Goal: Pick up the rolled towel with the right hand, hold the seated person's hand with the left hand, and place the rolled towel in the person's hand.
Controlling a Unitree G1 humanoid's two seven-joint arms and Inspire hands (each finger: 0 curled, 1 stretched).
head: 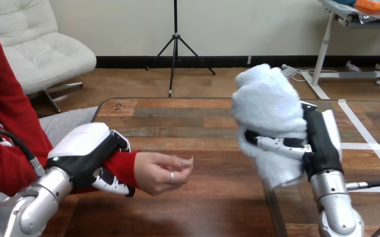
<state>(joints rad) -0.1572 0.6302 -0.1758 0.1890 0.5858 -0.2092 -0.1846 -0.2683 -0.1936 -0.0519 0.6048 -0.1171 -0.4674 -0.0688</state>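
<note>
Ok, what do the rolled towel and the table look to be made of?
Rolled towel: soft, fluffy white cloth, probably terry, matte; fuzzy nap, dented where the right hand squeezes it. Table: brown wood planks or wood-look laminate, slight sheen; grain and plank seams show.

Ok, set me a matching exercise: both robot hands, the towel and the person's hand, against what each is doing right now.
1 left hand
2 right hand
3 rolled towel
4 person's hand

A raised above the table, at the view's right
B fingers curled round the person's wrist
C loosely curled, holding nothing
D clasped round the rolled towel

Pairs: 1-B, 2-D, 3-A, 4-C
</note>
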